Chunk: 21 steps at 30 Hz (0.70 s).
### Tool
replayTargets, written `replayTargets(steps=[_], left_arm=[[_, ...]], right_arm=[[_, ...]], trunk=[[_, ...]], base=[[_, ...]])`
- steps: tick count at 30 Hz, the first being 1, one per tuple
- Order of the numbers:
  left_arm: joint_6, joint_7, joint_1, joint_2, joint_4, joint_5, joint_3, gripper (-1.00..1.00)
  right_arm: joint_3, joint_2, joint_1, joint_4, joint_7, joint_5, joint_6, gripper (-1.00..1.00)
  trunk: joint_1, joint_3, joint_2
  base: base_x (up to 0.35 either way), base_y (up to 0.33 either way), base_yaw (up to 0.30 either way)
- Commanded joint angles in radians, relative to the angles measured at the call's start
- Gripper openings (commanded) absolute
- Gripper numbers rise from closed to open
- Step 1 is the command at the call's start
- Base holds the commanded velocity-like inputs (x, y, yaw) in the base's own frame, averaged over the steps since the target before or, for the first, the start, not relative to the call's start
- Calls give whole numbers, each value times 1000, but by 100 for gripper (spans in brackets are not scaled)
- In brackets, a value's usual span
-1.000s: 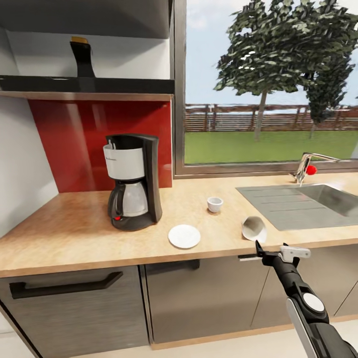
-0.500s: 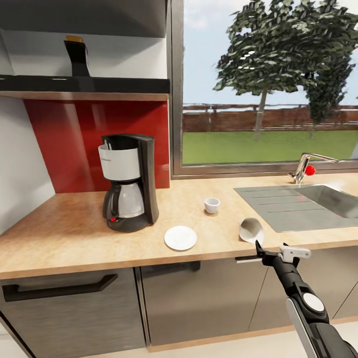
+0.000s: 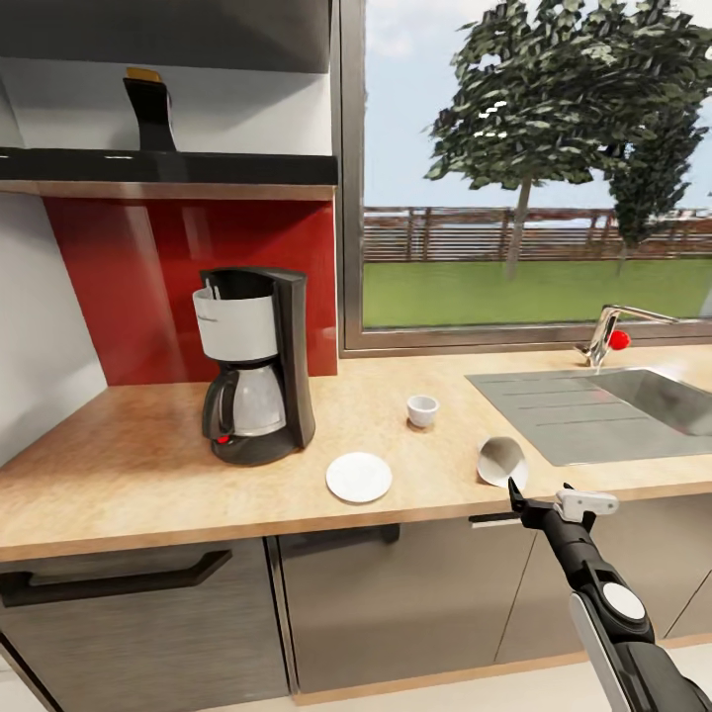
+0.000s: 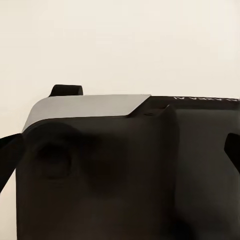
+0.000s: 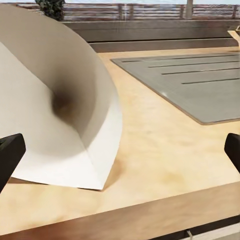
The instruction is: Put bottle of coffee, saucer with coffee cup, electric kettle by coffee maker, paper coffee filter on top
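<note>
My left wrist camera is blocked by a dark body with a grey panel (image 4: pixel 85 107), so I can't read the left gripper's state. The white cone-shaped paper filter (image 5: pixel 55 110) runs off the right wrist picture's edge. The stainless sink basin (image 3: pixel 672 396) is cut by the head view's edge. The black bottle with a yellow cap (image 3: pixel 148 104) on the shelf is too small to read.

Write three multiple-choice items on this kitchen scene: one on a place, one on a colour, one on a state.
1. Where is the coffee bottle?
A. on the shelf
B. in the sink
C. on the saucer

2. What colour is the wall panel behind the coffee maker?
A. green
B. red
C. blue

3. How is the paper filter placed?
A. on top of the coffee maker
B. inside the cup
C. lying on its side on the counter

Answers: 1 A, it stands up on the shelf; 2 B, the panel is red; 3 C, its open mouth faces the right gripper.
</note>
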Motion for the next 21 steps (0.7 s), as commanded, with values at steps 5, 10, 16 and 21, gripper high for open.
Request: replayTargets(steps=[5, 10, 16, 21], left_arm=[[-1, 1, 0, 0, 0, 1, 3, 100], [-1, 1, 0, 0, 0, 1, 3, 100], [-1, 1, 0, 0, 0, 1, 3, 100], [-1, 1, 0, 0, 0, 1, 3, 100]], right_arm=[[0, 0, 0, -1, 1, -10, 3, 100], [0, -1, 0, -1, 1, -10, 5, 100], [0, -1, 0, -1, 1, -10, 3, 100], [0, -1, 0, -1, 1, -10, 2, 100]], trunk=[[0, -1, -1], [0, -1, -1], [0, -1, -1], [0, -1, -1]], base=[[2, 0, 0], [0, 0, 0], [12, 0, 0], [146, 0, 0]])
